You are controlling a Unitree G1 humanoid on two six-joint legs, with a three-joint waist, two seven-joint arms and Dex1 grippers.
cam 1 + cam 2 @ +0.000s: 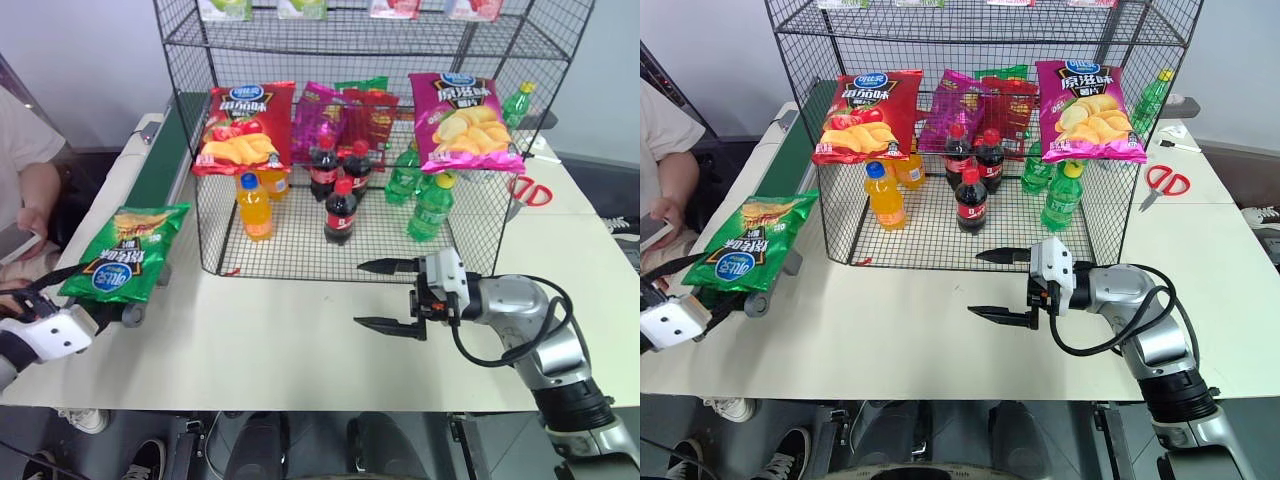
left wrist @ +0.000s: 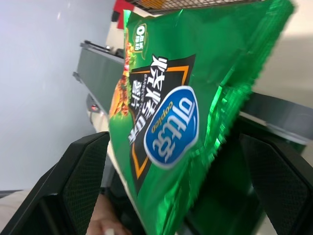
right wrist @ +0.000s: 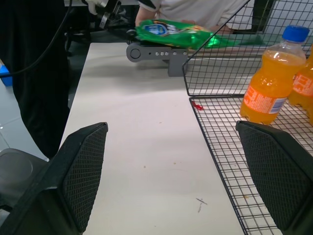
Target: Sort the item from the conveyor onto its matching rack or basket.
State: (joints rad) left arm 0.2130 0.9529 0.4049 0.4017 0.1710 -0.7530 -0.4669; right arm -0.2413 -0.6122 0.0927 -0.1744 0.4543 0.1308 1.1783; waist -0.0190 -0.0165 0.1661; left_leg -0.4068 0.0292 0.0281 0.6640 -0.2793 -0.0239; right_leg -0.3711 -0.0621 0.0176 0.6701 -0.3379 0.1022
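Observation:
The item, a shiny green crisp bag [image 1: 127, 252] with a round blue logo, lies face up on the near roller end of the conveyor [image 1: 165, 150], a dark green belt at the table's left. My left gripper [image 1: 85, 295] reaches in from the lower left. In the left wrist view its fingers [image 2: 83, 181] stand open on either side of the bag's near end [image 2: 166, 127], not closed on it. My right gripper [image 1: 360, 294] hovers open and empty over the white table, just in front of the rack [image 1: 188, 30], a tall black wire-mesh shelving unit.
On the rack's lower tier are a red crisp bag [image 1: 243, 128], a pink-purple crisp bag [image 1: 463, 120], orange bottles [image 1: 256, 207], cola bottles [image 1: 340, 210] and green bottles [image 1: 430, 208]. Red scissors [image 1: 530, 190] lie to the right. A person [image 1: 25, 170] sits beside the conveyor at the left.

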